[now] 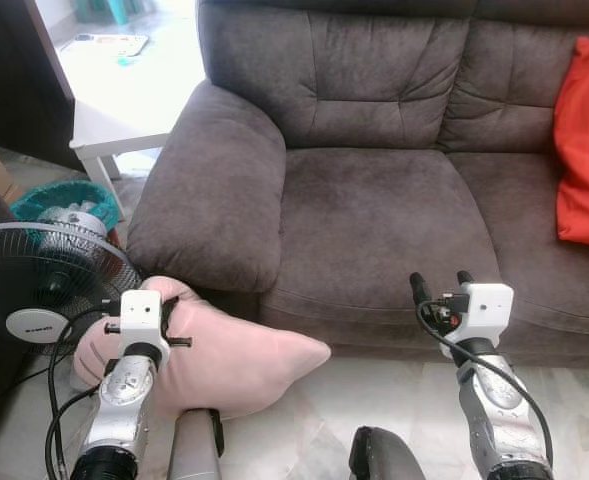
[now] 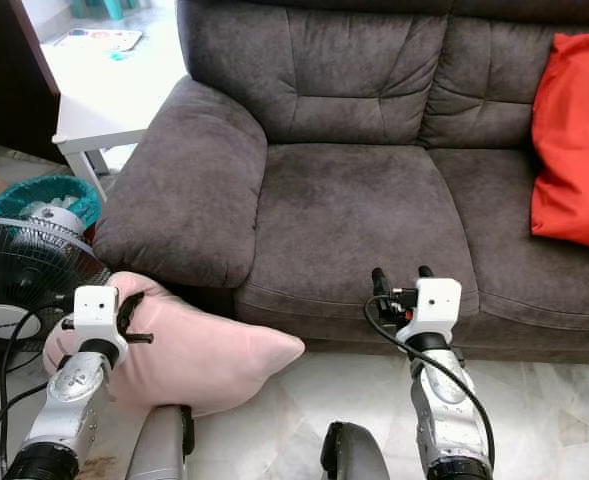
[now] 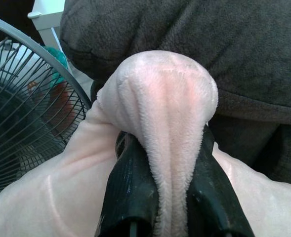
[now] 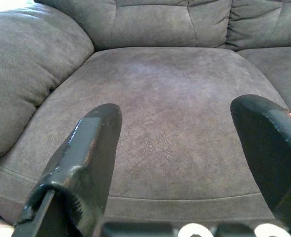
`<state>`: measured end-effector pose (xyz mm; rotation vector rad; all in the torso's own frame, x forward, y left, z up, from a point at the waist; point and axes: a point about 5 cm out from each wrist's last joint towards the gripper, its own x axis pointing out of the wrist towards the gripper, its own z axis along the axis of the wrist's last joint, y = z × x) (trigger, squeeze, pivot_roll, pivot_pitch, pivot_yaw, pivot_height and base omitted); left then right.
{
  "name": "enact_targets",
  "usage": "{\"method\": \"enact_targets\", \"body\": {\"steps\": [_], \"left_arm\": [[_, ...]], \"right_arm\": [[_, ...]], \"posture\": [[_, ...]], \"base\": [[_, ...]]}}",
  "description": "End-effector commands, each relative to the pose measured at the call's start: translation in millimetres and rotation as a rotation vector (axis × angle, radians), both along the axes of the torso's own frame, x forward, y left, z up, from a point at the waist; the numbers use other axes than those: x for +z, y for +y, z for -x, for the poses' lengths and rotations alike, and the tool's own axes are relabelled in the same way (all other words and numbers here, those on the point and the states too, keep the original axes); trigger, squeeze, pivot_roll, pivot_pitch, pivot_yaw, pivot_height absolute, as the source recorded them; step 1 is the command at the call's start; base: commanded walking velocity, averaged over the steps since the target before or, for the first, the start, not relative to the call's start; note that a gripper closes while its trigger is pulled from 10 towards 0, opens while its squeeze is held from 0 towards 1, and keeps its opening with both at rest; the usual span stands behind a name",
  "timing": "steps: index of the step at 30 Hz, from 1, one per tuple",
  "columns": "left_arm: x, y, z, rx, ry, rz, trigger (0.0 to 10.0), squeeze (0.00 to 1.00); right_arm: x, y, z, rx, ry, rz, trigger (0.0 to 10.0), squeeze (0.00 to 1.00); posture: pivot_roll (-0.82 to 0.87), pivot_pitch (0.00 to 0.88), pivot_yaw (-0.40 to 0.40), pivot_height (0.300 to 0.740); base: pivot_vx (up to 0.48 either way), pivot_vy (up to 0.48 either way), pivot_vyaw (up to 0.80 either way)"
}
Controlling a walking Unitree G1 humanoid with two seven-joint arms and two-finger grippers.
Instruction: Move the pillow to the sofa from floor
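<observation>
Two black fingers (image 3: 135, 197) pinch plush pink pillow (image 3: 170, 113) beside suede sofa (image 1: 374, 200).

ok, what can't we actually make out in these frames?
- Pillow: lower edge hidden behind the left arm, eye views.
- Left pincer: fingertips buried in pillow fabric, left wrist view.
- Red cushion: cut off by the right edge, left eye view.
- Fan: grille cut by the frame's left edge.
</observation>
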<state>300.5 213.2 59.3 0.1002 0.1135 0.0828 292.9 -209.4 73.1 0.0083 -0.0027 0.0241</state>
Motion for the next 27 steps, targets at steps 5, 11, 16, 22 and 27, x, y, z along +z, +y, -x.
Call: {"method": "enact_targets", "body": {"steps": [5,11,16,22,27], "left_arm": [[32.8,3.2,-12.9,0.004,-0.158,-0.015,10.0,0.00],[32.8,3.8,-12.8,0.004,-0.156,-0.017,10.0,0.00],[32.9,4.5,-12.8,0.002,-0.154,-0.019,10.0,0.00],[32.4,5.5,-11.9,0.000,-0.150,-0.020,10.0,0.00],[32.4,4.1,-12.5,-0.012,-0.148,-0.017,10.0,0.00]], "right_arm": [[1.7,-1.4,-1.3,-0.008,-0.011,-0.001,10.0,0.00],[1.5,-1.0,-1.5,-0.012,-0.012,-0.004,10.0,0.00],[-0.2,0.2,-1.3,-0.014,-0.009,-0.009,10.0,0.00],[-2.3,1.4,-0.8,-0.012,-0.001,-0.008,10.0,0.00],[-4.0,0.6,0.0,-0.021,0.002,-0.014,10.0,0.00]], "posture": [[0.14,0.000,-0.057,0.604],[0.14,0.000,-0.054,0.643],[0.14,0.000,-0.053,0.676],[0.14,0.000,-0.049,0.685],[0.14,0.000,-0.048,0.685]], "base": [[0.000,0.000,0.00],[0.000,0.000,0.00],[0.000,0.000,0.00],[0.000,0.000,0.00],[0.000,0.000,0.00]]}}
